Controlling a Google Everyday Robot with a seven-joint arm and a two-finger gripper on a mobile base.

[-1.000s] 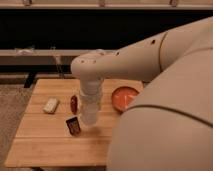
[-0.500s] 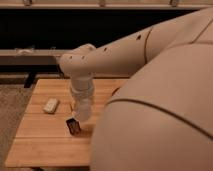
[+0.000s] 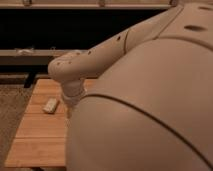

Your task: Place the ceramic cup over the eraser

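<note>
My arm fills most of the camera view. Its wrist [image 3: 73, 90] points down over the left half of the wooden table [image 3: 40, 137]. The gripper [image 3: 69, 109] hangs below the wrist, and only its top edge shows before the arm's big shell covers it. A pale rectangular eraser [image 3: 50, 105] lies flat on the table just left of the gripper, apart from it. The ceramic cup is hidden behind the arm.
A dark shelf unit [image 3: 60, 52] runs along the back behind the table. Brown carpet [image 3: 10, 107] lies left of the table. The arm's shell [image 3: 150, 115] hides the table's middle and right side.
The arm has swung nearer the camera and now covers far more of the view. The orange bowl, the small dark box and the white thing under the wrist have gone out of sight behind it.
</note>
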